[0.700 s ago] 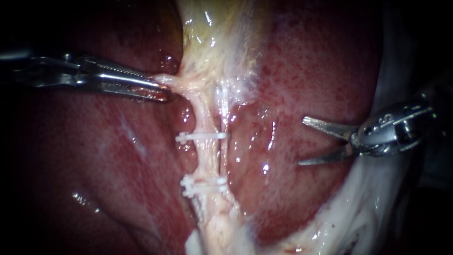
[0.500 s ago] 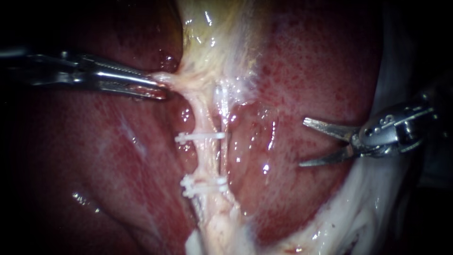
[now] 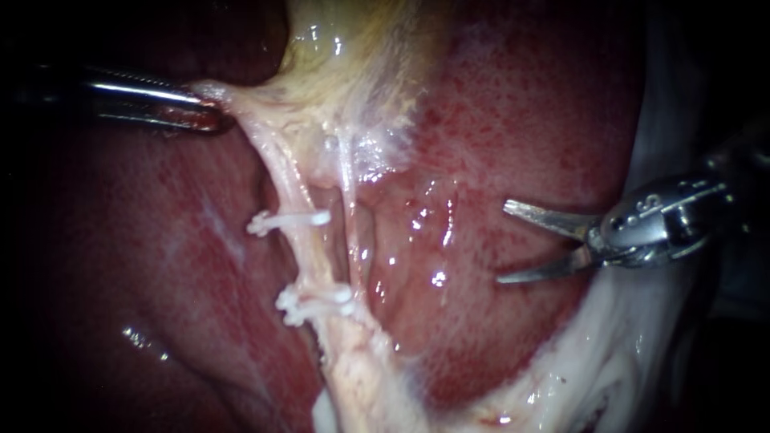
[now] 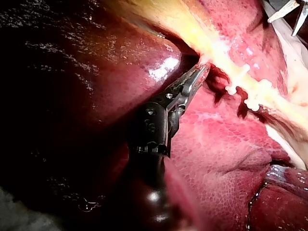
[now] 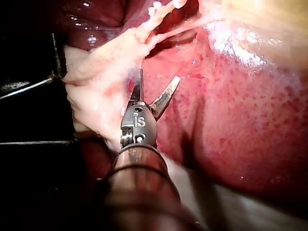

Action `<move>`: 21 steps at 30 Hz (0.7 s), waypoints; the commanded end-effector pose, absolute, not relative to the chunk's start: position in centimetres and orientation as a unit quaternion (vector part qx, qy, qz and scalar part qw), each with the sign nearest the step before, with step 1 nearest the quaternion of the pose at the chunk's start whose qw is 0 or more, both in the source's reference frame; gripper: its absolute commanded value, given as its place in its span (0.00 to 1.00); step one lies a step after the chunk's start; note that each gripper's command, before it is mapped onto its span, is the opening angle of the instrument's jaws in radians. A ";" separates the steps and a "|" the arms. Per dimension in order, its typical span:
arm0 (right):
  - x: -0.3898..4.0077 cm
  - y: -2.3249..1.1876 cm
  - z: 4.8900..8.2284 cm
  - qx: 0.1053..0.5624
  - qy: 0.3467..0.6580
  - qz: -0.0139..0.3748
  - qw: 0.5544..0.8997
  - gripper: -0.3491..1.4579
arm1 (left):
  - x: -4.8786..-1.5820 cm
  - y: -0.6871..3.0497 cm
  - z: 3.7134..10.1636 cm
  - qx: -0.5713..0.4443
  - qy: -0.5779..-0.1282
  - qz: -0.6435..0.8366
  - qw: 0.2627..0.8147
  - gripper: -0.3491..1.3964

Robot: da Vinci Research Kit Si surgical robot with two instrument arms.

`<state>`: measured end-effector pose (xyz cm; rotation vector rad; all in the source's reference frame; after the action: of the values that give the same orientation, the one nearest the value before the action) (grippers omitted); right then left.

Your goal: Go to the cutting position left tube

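My left instrument (image 3: 210,108) enters from the left, its jaws shut on pale tissue at the foot of the gallbladder (image 3: 353,56). From there the left tube (image 3: 303,256) runs down on a slant, stretched taut, with an upper white clip (image 3: 289,220) and a lower white clip (image 3: 316,303) across it. A thinner strand (image 3: 350,232) lies just right of it. My right instrument (image 3: 502,243) has two blades standing open over the liver, well right of the tube and touching nothing. In the left wrist view the left instrument (image 4: 199,76) grips the pale band. The right instrument (image 5: 159,77) shows its blades apart.
Dark red liver (image 3: 513,120) surrounds the tube on both sides. Whitish fatty tissue (image 3: 593,361) lines the lower right edge. In the left wrist view both clips (image 4: 245,89) lie ahead of the left jaws, and the blades (image 4: 288,9) lie farther off.
My left instrument has pulled its tissue up and to the left, so the tube and both clips now slant left. The right blades have edged slightly left, still open.
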<state>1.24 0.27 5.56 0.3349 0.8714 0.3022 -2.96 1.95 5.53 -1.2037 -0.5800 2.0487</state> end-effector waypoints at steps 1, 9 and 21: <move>1.29 0.25 5.56 0.170 0.420 0.148 0.879 0.99 | -2.97 1.95 5.53 -0.462 -0.223 0.788 0.341 0.00; 1.84 0.24 5.57 0.233 0.441 0.157 0.853 0.99 | -2.99 1.93 5.53 -0.462 -0.223 0.788 0.341 0.00; 2.36 0.22 5.77 0.324 0.447 0.140 0.822 0.99 | -3.02 1.91 5.53 -0.462 -0.223 0.788 0.340 0.00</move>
<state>2.37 0.19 5.80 0.7094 0.9509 0.2913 -3.02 1.91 5.53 -1.2042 -0.5816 2.0499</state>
